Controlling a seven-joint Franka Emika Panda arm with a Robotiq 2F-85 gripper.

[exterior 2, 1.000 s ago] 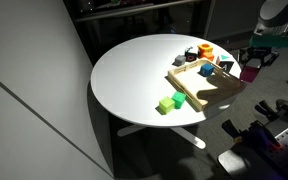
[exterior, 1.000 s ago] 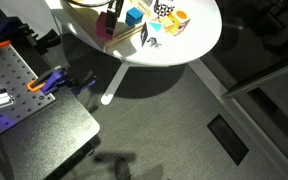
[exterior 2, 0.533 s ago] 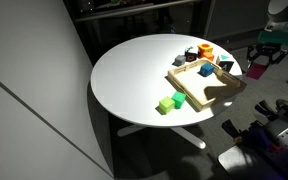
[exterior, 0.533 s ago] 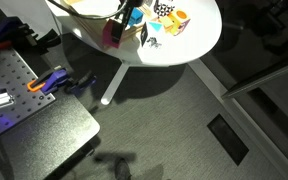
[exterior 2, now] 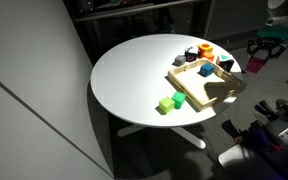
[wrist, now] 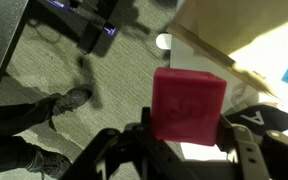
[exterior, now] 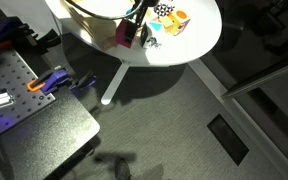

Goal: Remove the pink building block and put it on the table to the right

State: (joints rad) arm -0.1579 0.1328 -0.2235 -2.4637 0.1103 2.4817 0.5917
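Claw (wrist: 187, 128) holds pink block (wrist: 189, 105) tight, up in the air by the table (exterior 2: 124, 75) edge. Pick-up done. Left to do: set it on table, R side.

Grey carpet (exterior: 169, 105) spreads beneath the gripper (exterior: 127, 35), a black perforated workbench (exterior: 29, 112) stands well apart to one side of it, and a pale wall panel (exterior 2: 24, 100) rises far across from it.

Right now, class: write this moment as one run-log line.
gripper: shut on pink building block | block: airborne, outside wooden tray | placed on table: not yet
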